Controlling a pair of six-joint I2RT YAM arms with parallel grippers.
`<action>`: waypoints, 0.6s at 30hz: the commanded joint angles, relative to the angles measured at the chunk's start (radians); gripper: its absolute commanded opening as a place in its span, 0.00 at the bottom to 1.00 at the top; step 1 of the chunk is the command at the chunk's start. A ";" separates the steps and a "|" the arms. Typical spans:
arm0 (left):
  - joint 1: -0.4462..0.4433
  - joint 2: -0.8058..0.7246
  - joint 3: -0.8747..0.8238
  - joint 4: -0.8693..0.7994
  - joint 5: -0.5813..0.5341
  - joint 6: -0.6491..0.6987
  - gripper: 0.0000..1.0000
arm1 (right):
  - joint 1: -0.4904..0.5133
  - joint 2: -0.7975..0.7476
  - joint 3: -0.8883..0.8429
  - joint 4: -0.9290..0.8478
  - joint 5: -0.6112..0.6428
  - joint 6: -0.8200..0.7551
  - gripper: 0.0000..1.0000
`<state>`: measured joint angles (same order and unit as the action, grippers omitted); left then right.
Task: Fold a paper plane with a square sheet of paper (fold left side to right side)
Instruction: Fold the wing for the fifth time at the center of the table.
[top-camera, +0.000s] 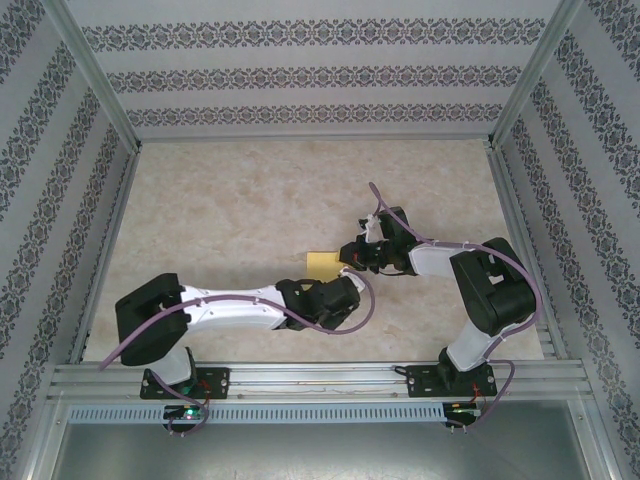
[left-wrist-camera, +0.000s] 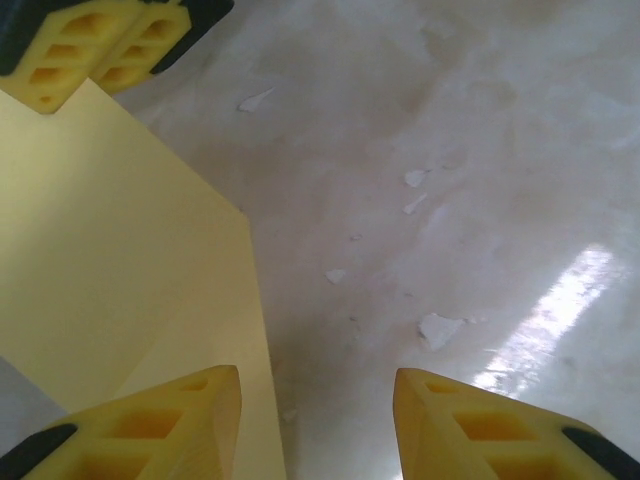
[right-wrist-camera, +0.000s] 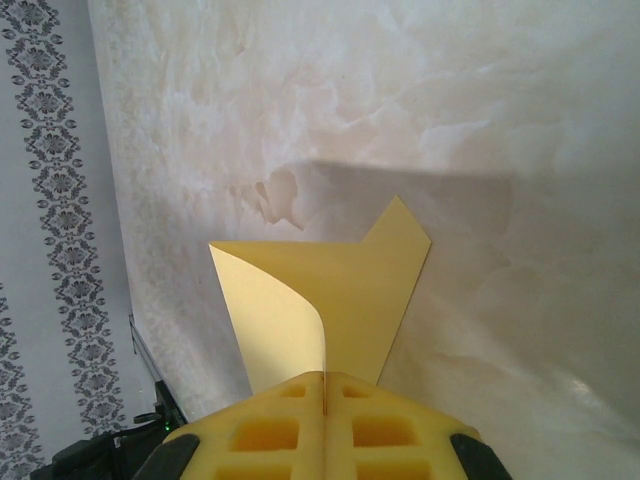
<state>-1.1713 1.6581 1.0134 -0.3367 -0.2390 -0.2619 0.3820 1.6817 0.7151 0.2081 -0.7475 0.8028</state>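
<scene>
My right end effector (right-wrist-camera: 325, 400) is clenched on the square sheet of paper (right-wrist-camera: 340, 290). Its two pads are pressed together, with the near edge of the yellow sheet pinched between them. From that pinch the paper rises in a soft curl, while the far part lies flat on the surface (left-wrist-camera: 450, 150). I judge I hold it this way so the lifted flap can be carried across for the side-to-side fold without dragging the rest.

My left end effector (left-wrist-camera: 315, 425) is released, its fingers apart and nothing between them. It hangs low over the sheet's straight edge, one finger above the yellow paper and the other above bare marble-patterned surface. I take this as readiness to press the sheet down or steady it while my right side does the folding.

From above, the sheet sits near the middle of the surface, between my two end effectors. One far corner juts out as a small point, so some creasing is already there. No container is part of this; the paper rests straight on the surface, among a few white flecks (left-wrist-camera: 438, 328).
</scene>
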 joint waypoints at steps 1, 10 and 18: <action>-0.013 0.047 0.039 -0.100 -0.126 -0.034 0.45 | 0.000 -0.012 0.025 -0.012 0.008 -0.001 0.00; -0.012 0.126 0.073 -0.137 -0.182 -0.053 0.43 | 0.003 -0.002 0.022 -0.009 0.010 -0.002 0.00; -0.011 0.155 0.082 -0.157 -0.215 -0.054 0.21 | 0.002 0.010 0.020 -0.009 0.016 -0.005 0.00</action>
<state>-1.1717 1.7985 1.0718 -0.4393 -0.4049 -0.3027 0.3824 1.6821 0.7208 0.2050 -0.7464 0.8028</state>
